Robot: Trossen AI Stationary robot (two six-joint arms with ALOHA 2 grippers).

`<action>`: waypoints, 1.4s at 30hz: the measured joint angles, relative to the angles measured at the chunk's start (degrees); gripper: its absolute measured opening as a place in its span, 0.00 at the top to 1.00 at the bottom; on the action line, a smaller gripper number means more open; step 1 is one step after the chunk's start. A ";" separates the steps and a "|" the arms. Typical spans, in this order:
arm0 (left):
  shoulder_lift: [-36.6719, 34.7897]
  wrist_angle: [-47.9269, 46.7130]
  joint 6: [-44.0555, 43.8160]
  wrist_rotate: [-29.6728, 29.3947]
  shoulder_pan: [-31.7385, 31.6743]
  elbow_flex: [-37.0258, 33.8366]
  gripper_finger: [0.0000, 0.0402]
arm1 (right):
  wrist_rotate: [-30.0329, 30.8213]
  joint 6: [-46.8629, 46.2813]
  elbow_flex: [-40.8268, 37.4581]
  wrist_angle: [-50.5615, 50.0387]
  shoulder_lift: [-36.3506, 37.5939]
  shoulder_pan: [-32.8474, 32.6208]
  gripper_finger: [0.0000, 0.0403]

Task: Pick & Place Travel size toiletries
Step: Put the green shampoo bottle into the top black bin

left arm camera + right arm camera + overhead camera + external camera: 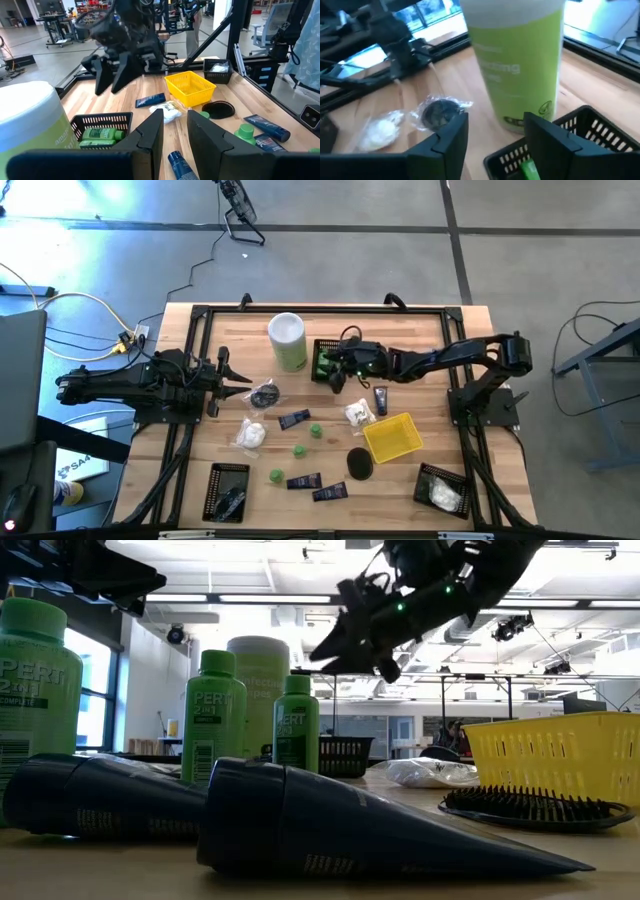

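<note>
Navy tubes (330, 825) nearest, flat on the surface. Right pincer (338, 376) hovering apart and empty over black basket (325, 361) holding green bottles (100, 135). Best lifted straight up before turning (tall canister (287, 340) stands just beside). Left pincer (243, 378) slightly apart, idle. Yellow basket (392, 436) nearby.

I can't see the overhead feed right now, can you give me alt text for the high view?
The right tool hangs over the black basket holding green bottles, beside the tall white-and-green canister. The left tool waits at the left edge. Navy tubes, loose green bottles, white packets and a yellow basket lie across the table.
</note>
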State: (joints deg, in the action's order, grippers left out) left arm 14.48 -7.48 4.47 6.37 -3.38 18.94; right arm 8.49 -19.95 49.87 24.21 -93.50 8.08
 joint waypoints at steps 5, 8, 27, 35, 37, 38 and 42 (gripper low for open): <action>0.00 0.02 0.00 0.00 0.00 0.00 0.79 | 0.10 0.68 0.01 -1.26 3.52 0.07 0.61; 0.00 -0.01 0.00 0.00 0.02 0.00 0.79 | -0.82 0.69 0.02 -1.73 5.16 0.07 0.63; 0.02 0.02 -0.02 0.00 0.02 0.00 0.79 | -4.61 0.73 0.02 -3.37 8.49 -0.59 0.73; 0.02 0.02 -0.24 0.15 0.00 0.00 0.79 | -9.70 3.51 0.02 -4.22 8.46 -0.57 0.73; 0.02 0.02 -0.24 0.13 0.00 0.00 0.79 | -12.85 4.08 0.02 -4.33 8.46 -0.59 0.73; 0.02 0.02 -0.26 0.13 0.02 0.00 0.79 | -14.43 4.43 0.02 -4.39 8.46 -0.62 0.74; 0.02 0.02 -0.29 0.13 0.01 0.00 0.79 | -17.40 4.93 0.02 -4.28 8.46 -1.34 0.74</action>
State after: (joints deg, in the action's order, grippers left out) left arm 14.50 -7.46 4.18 6.50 -3.36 18.94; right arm -8.91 -15.02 49.89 19.93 -85.03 6.74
